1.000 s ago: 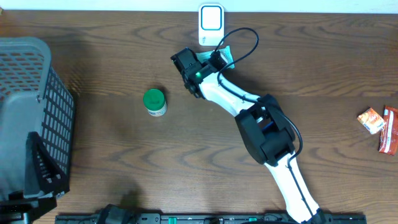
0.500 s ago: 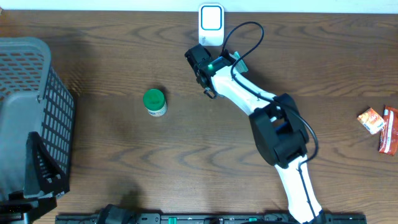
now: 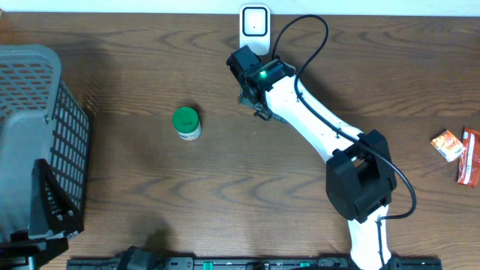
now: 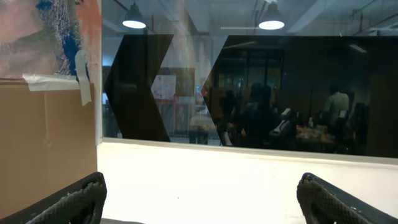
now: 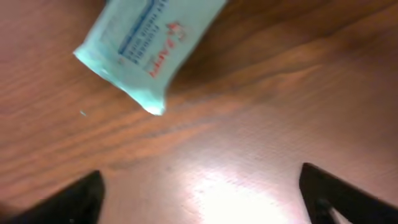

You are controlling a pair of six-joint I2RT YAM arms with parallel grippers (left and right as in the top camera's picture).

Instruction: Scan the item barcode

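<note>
A pale teal packet with blue and red print lies flat on the wooden table, seen in the right wrist view, above and a little left of my right gripper. That gripper is open, its dark fingertips wide apart at the bottom corners with only bare wood between them. From overhead, the right gripper sits just below the white scanner at the table's back edge, and the arm hides the packet. My left gripper is open and empty, facing a dark window away from the table.
A green-lidded jar stands left of centre. A grey mesh basket fills the left side. An orange snack packet and a red one lie at the far right edge.
The right arm swung right and slightly away from the scanner. Its jaws went from shut on the teal packet to open, and the packet now lies on the table.
</note>
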